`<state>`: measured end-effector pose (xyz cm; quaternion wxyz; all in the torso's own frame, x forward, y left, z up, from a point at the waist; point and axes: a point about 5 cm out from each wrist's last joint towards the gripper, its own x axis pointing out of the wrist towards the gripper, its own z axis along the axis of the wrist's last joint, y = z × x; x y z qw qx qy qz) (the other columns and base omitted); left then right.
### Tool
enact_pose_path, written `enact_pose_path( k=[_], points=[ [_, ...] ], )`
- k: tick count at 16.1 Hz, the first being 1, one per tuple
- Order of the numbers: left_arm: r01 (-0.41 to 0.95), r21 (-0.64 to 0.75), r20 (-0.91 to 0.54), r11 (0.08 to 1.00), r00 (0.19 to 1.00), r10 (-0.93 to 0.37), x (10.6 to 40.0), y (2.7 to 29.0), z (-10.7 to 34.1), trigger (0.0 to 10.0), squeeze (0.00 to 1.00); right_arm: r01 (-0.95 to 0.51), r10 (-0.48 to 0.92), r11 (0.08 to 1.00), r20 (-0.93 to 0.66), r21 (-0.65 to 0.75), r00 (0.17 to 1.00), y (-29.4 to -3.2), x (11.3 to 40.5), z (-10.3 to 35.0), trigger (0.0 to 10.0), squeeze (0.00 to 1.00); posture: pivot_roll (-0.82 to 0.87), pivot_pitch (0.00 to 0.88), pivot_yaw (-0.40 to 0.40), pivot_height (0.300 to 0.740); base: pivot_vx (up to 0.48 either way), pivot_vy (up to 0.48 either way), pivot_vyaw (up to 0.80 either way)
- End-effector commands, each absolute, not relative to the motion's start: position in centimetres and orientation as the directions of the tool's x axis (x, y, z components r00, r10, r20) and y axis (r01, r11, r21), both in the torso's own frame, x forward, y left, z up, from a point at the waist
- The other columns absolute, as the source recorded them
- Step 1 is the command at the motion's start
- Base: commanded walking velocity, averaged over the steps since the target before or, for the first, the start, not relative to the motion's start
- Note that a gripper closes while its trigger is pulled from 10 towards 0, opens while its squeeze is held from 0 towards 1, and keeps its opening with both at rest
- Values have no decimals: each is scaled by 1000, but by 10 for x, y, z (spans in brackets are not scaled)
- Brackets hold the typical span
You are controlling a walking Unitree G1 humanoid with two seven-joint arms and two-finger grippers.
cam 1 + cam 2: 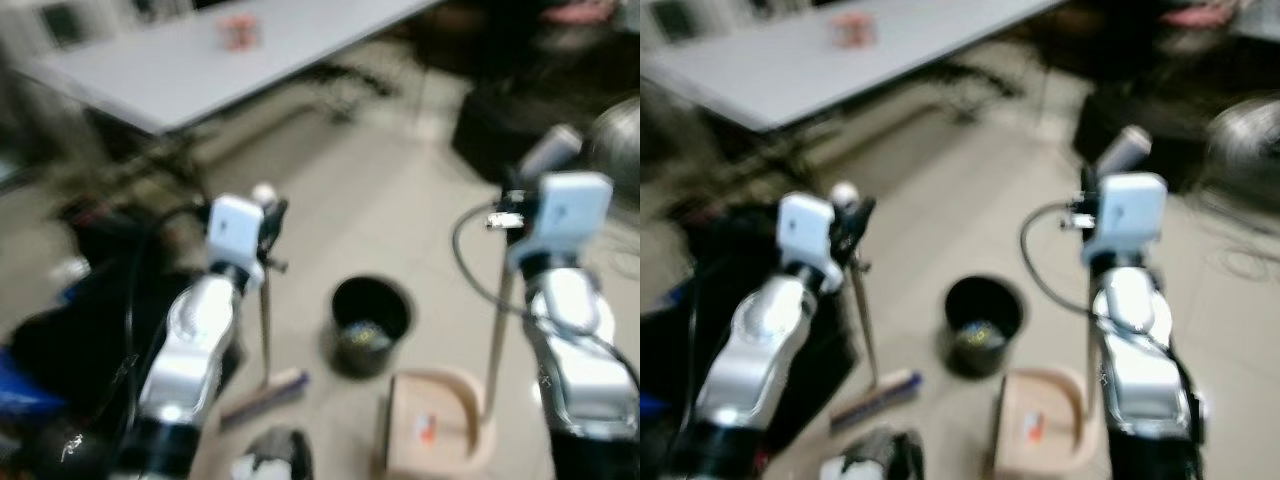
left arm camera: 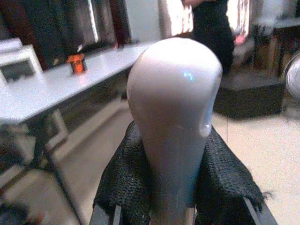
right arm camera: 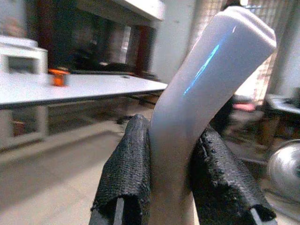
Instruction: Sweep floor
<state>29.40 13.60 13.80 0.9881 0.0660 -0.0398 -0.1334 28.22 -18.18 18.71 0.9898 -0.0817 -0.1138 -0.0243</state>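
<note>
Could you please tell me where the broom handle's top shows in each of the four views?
Left eye: broom handle top, left of centre, above the left gripper.
Right eye, further left.
Left wrist, centre, clamped between fingers.
Right wrist: absent; dustpan handle instead.
Shared landmark: black bin.

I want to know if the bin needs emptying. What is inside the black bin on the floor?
The black bin holds a small pile of mixed rubbish at the bottom, too blurred to identify. Its near inner wall is hidden by the rim.

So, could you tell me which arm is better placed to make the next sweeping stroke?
Left. Its gripper is shut on the broom, whose head rests on the floor beside the dustpan. The right gripper only holds that dustpan's handle upright.
</note>
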Motion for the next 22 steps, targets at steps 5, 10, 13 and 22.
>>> enact_pose_path(
  k=[5,10,13,22],
  points=[
    [272,209,106,939,949,-298,302,130,154,10000,0,84,-58,992,252,-96,966,-185,278,195,10000,0,-37,0,51,740,0,0,0],
    [281,221,104,934,945,-309,303,126,155,10000,0,100,-79,991,224,-86,971,-187,275,186,10000,0,-43,0,58,740,0,-340,0],
    [289,225,100,931,943,-317,304,124,154,10000,0,103,-84,991,208,-83,975,-188,273,184,10000,0,-43,0,58,740,0,-376,0],
    [282,184,123,942,944,-307,306,122,159,10000,0,113,-97,989,157,-93,983,-190,272,179,10000,0,-54,0,66,740,0,-207,-178]
  ],
)
